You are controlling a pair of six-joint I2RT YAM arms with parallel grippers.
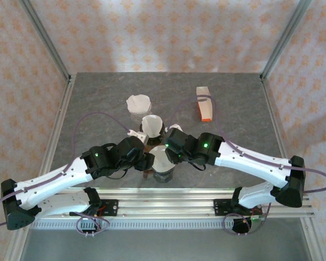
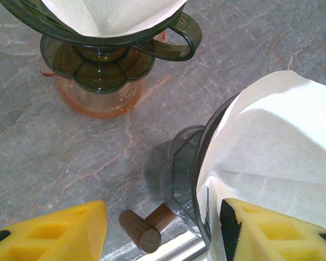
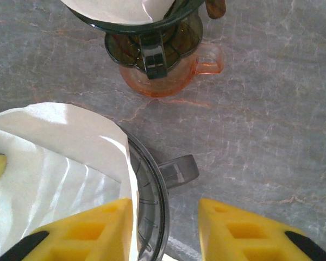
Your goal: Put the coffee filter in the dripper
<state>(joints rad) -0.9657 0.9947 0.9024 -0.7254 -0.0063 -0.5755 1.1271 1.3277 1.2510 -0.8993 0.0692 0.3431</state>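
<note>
Filter (image 3: 54, 157) sits in the near dripper (image 3: 152, 201), its edge standing above the rim. Left gripper (image 2: 163, 217): jaws apart, straddling the dripper wall, nothing clamped. Right gripper (image 3: 165, 209): released too, one finger over the filter, one outside.
</note>
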